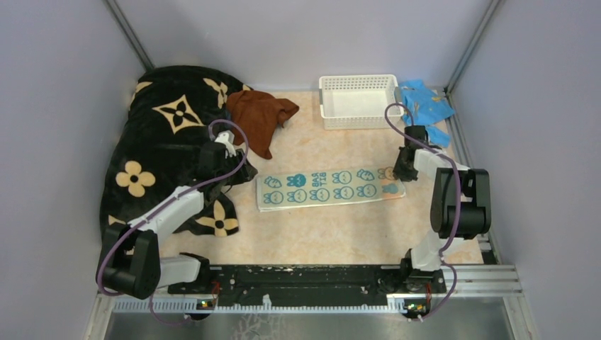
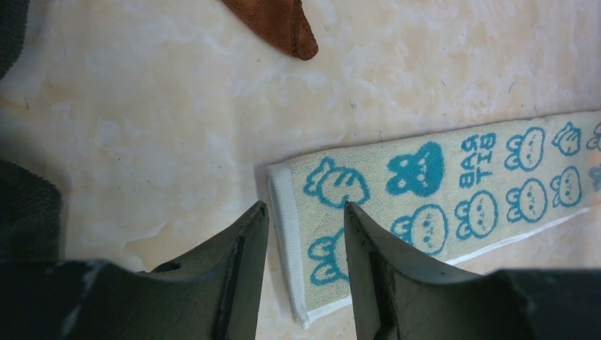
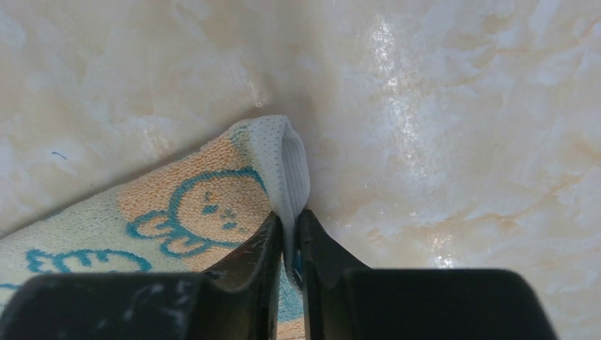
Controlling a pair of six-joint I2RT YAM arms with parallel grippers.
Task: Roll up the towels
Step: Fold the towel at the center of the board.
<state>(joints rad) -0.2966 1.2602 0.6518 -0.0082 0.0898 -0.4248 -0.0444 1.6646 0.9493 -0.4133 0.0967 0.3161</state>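
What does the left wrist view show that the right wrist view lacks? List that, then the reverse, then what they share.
Left wrist only: a corner of the rust-brown towel, and the left gripper with jaws part open, raised just off the left end of the patterned towel. Right wrist only: the right gripper, jaws closed on the hem at that towel's right end. Both: the patterned towel lying on the pale marbled table.

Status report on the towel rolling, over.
Left hand part open, raised just off left end of patterned towel. Right hand shut on its right end. Towel spread out, not yet rolled. Nothing on it.
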